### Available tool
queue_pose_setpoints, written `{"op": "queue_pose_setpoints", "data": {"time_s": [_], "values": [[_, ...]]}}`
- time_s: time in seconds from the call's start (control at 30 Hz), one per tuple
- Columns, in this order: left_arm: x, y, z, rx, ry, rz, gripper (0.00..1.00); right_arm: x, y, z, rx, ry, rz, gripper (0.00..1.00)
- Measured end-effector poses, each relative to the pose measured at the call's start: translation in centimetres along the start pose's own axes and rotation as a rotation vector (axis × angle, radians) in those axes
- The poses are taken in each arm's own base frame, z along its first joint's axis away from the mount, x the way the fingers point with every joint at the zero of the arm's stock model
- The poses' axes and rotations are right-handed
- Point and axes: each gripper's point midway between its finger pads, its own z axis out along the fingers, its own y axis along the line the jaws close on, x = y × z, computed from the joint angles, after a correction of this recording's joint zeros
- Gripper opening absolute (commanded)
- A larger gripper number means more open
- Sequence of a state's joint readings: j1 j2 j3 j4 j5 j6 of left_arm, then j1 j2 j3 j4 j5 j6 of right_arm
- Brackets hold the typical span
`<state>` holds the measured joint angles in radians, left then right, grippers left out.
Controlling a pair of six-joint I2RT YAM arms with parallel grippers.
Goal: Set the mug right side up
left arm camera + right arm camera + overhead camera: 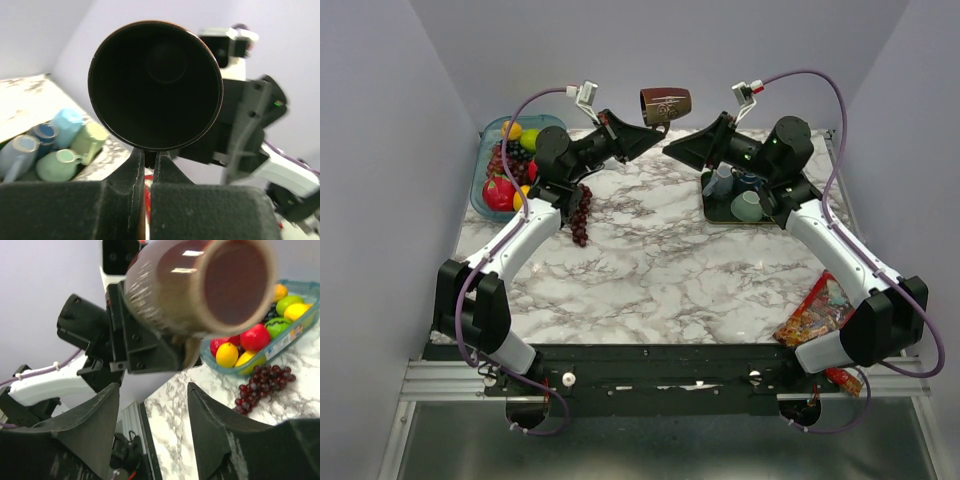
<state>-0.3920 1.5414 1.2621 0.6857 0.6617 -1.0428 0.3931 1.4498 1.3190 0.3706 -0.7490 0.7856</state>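
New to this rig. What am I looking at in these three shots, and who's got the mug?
Two robot arms sit bolted at a marble table's near edge. One picture looks down from above; the other two come from cameras on each wrist. The left gripper is shut on the handle of a dark brown ceramic mug, held in the air on its side. The right gripper stands open just below it, holding nothing. On the table: a clear tub of plastic fruit, dark grapes, a green tray of pastel mugs and a red snack bag.
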Motion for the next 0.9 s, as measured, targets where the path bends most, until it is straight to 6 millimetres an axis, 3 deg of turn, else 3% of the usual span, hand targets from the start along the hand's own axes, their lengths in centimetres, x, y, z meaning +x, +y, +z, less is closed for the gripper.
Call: {"op": "queue_pose_setpoints", "data": {"time_s": [0.23,0.47,0.53,0.77,0.9], "values": [[1.2,7.0,-1.4,-0.317,0.06,0.063,0.0,1.4,-2.5,-0.4,0.122,0.022,0.005,0.79],[2.7,13.3,-6.2,-0.702,0.217,0.217,0.0,2.8,-8.2,-2.8,0.441,0.033,-0.001,0.94],[3.8,15.0,-8.0,-0.79,0.28,0.232,0.0,3.5,-10.0,-3.9,0.539,0.052,0.005,1.0],[9.4,21.5,-13.2,-1.036,0.508,0.194,0.0,5.3,-14.0,-5.9,0.736,0.12,0.011,1.0],[11.9,24.0,-15.9,-1.148,0.609,0.176,0.0,7.2,-16.0,-6.7,0.81,0.176,0.043,1.0]]}}
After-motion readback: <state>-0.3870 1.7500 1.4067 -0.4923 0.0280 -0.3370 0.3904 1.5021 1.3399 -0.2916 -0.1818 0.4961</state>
